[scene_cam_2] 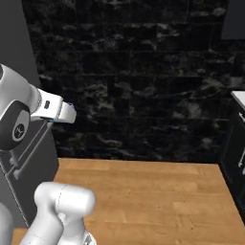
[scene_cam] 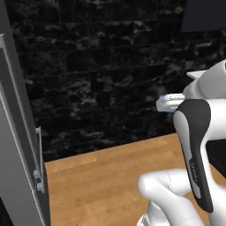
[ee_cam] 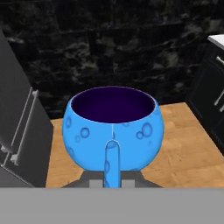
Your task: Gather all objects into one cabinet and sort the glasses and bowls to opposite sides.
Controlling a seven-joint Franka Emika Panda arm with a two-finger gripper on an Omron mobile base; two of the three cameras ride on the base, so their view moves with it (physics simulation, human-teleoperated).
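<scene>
The hand (ee_cam: pixel 112 183) is clenched on the small bright blue mug (ee_cam: pixel 113 131) with its dark blue inside, holding it upright and clear of the wooden counter (ee_cam: pixel 183 144), which lies well below. In the hand view the mug sits right against the camera, rim level; the black marble wall (ee_cam: pixel 113 48) stands behind it and a grey panel with a long pale bar handle (ee_cam: pixel 24 118) rises to one side. The step in hand looks like the carry: the mug is lifted and on its way to the cabinet. The next move seemingly calls for bringing it level to the cabinet's opening, setting it on the glasses' side of the shelf, and only then letting go. No shelf or opening can be made out here.
</scene>
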